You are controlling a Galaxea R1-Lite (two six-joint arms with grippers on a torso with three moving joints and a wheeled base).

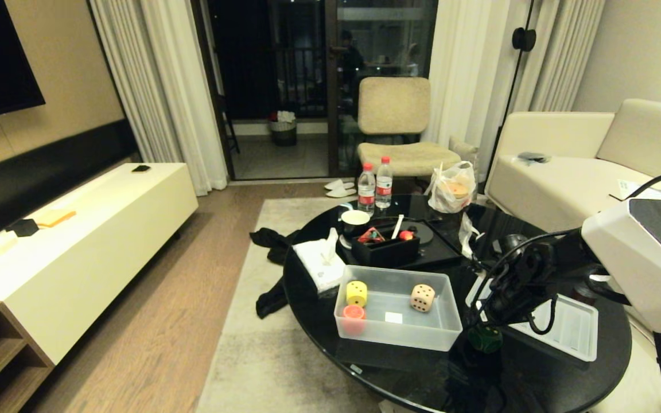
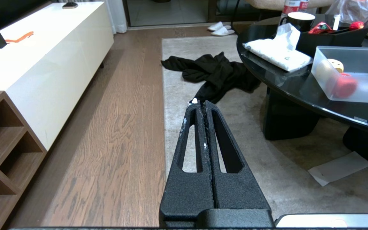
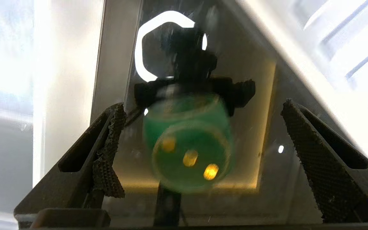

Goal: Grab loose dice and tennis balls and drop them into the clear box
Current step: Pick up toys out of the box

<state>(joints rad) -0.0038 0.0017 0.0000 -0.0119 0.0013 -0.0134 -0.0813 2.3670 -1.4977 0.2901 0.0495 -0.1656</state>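
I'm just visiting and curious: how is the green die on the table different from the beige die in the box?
The green die sits loose on the black table, outside the clear box; the beige die already lies inside it. The green die has yellow pips, the beige die dark ones. The open right claw straddles the green die; nothing is near the beige die. Both are rounded cubes.
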